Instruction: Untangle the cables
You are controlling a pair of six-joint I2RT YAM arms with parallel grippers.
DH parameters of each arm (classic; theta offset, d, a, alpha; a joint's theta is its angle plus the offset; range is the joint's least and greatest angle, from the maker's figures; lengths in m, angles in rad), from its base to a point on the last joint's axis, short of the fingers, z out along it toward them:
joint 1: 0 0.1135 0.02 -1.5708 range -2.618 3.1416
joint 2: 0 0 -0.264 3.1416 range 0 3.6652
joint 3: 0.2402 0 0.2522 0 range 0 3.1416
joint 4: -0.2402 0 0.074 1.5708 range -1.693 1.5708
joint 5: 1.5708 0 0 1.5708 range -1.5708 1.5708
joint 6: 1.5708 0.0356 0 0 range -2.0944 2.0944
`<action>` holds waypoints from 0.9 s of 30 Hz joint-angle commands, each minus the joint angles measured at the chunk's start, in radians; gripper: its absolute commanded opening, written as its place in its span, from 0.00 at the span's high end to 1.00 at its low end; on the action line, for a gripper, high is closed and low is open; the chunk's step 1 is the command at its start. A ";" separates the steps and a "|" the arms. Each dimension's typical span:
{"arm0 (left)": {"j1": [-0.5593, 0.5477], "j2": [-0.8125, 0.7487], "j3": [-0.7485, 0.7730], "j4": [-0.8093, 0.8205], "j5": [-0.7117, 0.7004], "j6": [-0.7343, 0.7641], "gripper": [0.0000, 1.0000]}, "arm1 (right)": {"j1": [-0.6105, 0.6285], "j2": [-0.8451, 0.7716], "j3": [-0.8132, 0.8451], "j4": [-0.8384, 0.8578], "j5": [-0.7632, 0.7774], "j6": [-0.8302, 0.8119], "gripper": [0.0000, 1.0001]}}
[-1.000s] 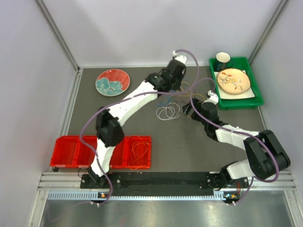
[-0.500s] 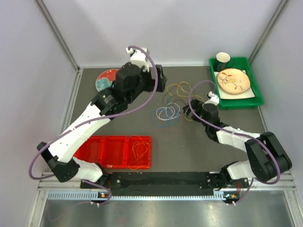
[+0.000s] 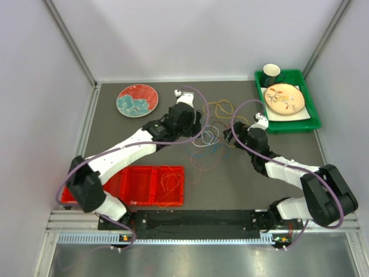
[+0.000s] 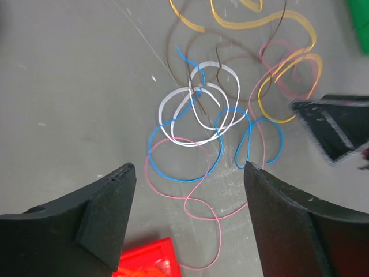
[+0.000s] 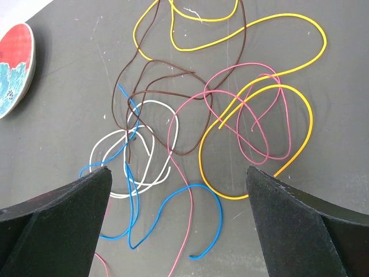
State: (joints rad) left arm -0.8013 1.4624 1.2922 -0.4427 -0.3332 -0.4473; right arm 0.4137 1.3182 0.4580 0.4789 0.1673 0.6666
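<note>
The left gripper [image 4: 187, 173] stood with its two black, wedge-shaped fingers spread wide and nothing between them. Half a second before, it had been raised high near the far-left plate [image 3: 137, 99]; it had since moved, still raised, to the left edge of the tangle. The right gripper [image 5: 177, 170] was likewise fully spread and empty, and its arm had kept its position at the right edge of the tangle.

The cables [image 3: 209, 137] lay as a loose heap of thin, glossy wire loops at the centre of the table, between the two grippers. The white and blue loops overlapped on the near-left side. Yellow, brown and pink strands crossed one another farther right. One pink strand trailed toward the near edge.

A separate orange cable [image 3: 169, 183] remained coiled in the right compartment of the red tray [image 3: 132, 184], a rigid plastic container. The table surface [image 3: 242, 179] was a matte grey mat with faint scuffs.
</note>
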 commanded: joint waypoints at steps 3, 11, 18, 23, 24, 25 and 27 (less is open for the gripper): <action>0.001 0.168 -0.005 0.130 0.140 -0.059 0.23 | -0.013 -0.008 0.018 0.024 0.017 0.011 0.01; -0.001 0.373 0.079 0.145 0.218 -0.122 0.25 | -0.038 0.010 0.021 0.024 0.017 0.036 0.01; -0.016 0.430 0.108 0.193 0.246 -0.145 0.27 | -0.049 0.010 0.016 0.032 0.014 0.044 0.01; -0.050 0.490 0.170 0.173 0.218 -0.126 0.30 | -0.053 0.015 0.018 0.032 0.009 0.048 0.01; -0.056 0.515 0.195 0.167 0.205 -0.125 0.33 | -0.052 0.015 0.016 0.032 0.011 0.048 0.01; -0.059 0.526 0.208 0.145 0.191 -0.123 0.36 | -0.052 0.015 0.018 0.030 0.008 0.048 0.01; -0.064 0.561 0.248 0.122 0.160 -0.125 0.47 | -0.052 0.016 0.019 0.032 0.005 0.047 0.01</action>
State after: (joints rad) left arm -0.8505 1.9678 1.4536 -0.3141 -0.1181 -0.5755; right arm 0.3698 1.3251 0.4580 0.4786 0.1734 0.7044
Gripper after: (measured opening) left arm 0.631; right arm 0.987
